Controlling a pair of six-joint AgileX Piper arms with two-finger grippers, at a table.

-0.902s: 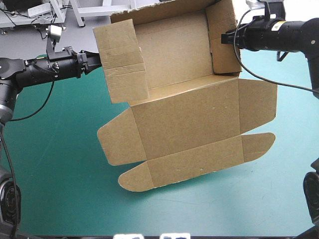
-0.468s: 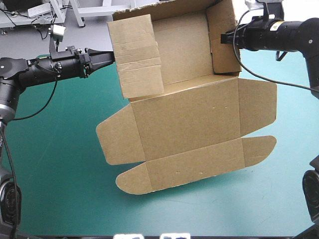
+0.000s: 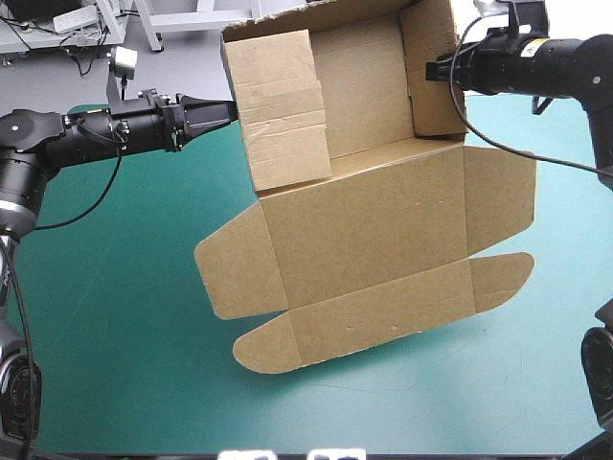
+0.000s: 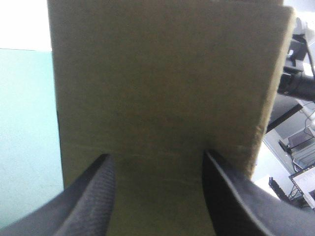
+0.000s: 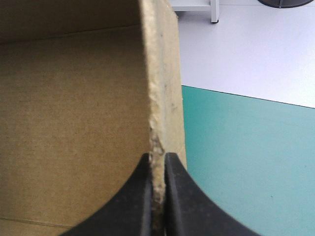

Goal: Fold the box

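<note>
The brown box (image 3: 374, 230) is held up over the far half of the table with its lid panel and rounded flaps hanging down toward the near side. Its left wall flap (image 3: 283, 105) stands raised and leans inward over the tray. My left gripper (image 3: 230, 110) touches that flap from outside. In the left wrist view the left gripper (image 4: 157, 155) is open, its fingers apart against the board (image 4: 162, 88). My right gripper (image 3: 431, 69) is shut on the upright right wall (image 3: 433, 48). The right wrist view shows the right gripper (image 5: 157, 160) pinching that wall's edge (image 5: 165, 88).
The teal-green cover (image 3: 115, 335) shows on the left and near sides of the box. The table's far edge runs just behind the box's back wall (image 3: 359, 81). Beyond the right wall, the cover (image 5: 246, 162) extends to the table's edge.
My left gripper has moved right, pushing the left wall flap inward over the tray. The whole box has shifted slightly right. The right gripper has kept its hold.
</note>
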